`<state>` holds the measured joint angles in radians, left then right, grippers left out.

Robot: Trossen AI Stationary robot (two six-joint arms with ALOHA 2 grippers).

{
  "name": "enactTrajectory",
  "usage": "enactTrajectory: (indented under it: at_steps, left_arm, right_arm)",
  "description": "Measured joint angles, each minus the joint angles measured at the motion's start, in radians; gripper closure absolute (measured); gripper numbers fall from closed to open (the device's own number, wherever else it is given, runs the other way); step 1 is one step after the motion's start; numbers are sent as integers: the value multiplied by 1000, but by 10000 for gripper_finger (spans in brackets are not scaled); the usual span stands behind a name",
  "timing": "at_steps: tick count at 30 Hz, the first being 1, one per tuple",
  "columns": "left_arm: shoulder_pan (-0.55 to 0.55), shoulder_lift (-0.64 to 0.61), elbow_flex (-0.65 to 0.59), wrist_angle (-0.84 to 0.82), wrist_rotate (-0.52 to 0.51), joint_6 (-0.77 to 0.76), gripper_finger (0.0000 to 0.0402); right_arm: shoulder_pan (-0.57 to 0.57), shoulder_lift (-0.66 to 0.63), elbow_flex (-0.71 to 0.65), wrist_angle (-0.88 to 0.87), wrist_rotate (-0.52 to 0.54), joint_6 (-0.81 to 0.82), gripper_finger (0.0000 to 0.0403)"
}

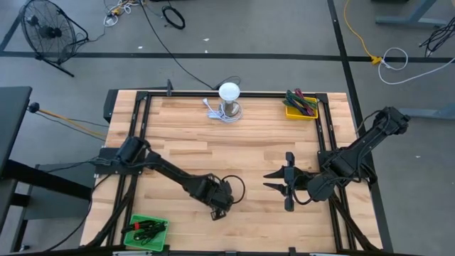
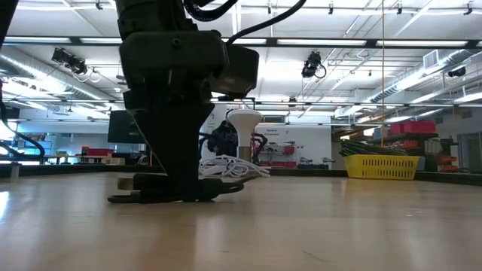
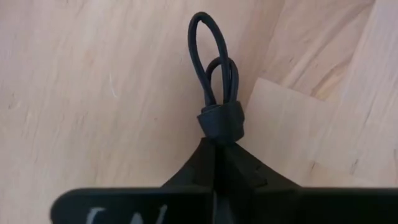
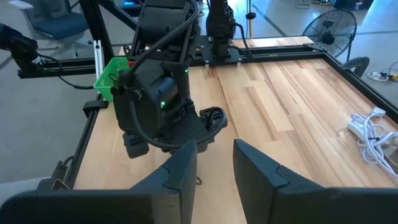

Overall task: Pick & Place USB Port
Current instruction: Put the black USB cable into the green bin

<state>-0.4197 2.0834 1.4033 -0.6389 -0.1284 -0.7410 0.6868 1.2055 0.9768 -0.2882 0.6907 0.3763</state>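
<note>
A black bundled USB cable (image 1: pixel 233 189) lies on the wooden table near its front middle. Its loops (image 3: pixel 211 62) stick out past a tight wrap. My left gripper (image 1: pixel 217 207) stands over it, pointing steeply down, shut on the bundle. In the low view the gripper (image 2: pixel 177 190) reaches the tabletop with the cable (image 2: pixel 139 198) flat beneath it. My right gripper (image 1: pixel 274 180) waits open above the table to the right, with nothing between its fingers (image 4: pixel 186 168). It faces the left arm. My left gripper pinches the cable between its two fingers at the wrapped band (image 3: pixel 221 119), close to one end of the bundle. The fingers come from above, slanting down. The loops reach out beyond the fingertips, and the cable lies on the table.
A green tray (image 1: pixel 146 232) with black cables sits at the front left corner. A yellow tray (image 1: pixel 301 106) with coloured items is at the back right. A white lamp-like stand (image 1: pixel 229 99) and a white cord (image 1: pixel 212 110) stand at the back middle. A black frame (image 1: pixel 142 142) borders the table.
</note>
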Motion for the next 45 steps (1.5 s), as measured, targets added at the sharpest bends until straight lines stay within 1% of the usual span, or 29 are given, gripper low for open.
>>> enactTrajectory:
  at_steps: [5, 9, 12, 15, 19, 26, 31, 37, 40, 45]
  left_arm:
    - [-13, -9, 11, -32, -25, 2, 390]
    - [-34, -17, 36, -107, -28, 16, 390]
    - [-59, -22, 81, -202, -31, 15, 390]
    - [-93, -25, 128, -342, -61, -22, 390]
    - [-147, -27, 182, -478, -63, -70, 390]
    - [-286, -28, 283, -621, -45, -107, 390]
    - [-386, -28, 353, -724, -45, -217, 390]
    - [-499, -29, 391, -880, -40, -457, 390]
    - [-551, -29, 392, -886, -9, -542, 390]
    - [-634, -29, 392, -887, -5, -687, 390]
  right_arm:
    - [0, 0, 0, -1, 0, 0, 298]
    - [0, 0, 0, -7, 0, 0, 298]
    - [0, 0, 0, -12, 0, 1, 298]
    - [0, 0, 0, -15, 0, 4, 298]
    - [0, 0, 0, -18, 0, 4, 298]
    - [0, 0, 0, -18, 0, 4, 298]
    - [0, 0, 0, -19, 0, 8, 298]
    - [0, 0, 0, -19, 0, 8, 298]
    - [0, 0, 0, -19, 0, 10, 298]
    - [0, 0, 0, -19, 0, 11, 298]
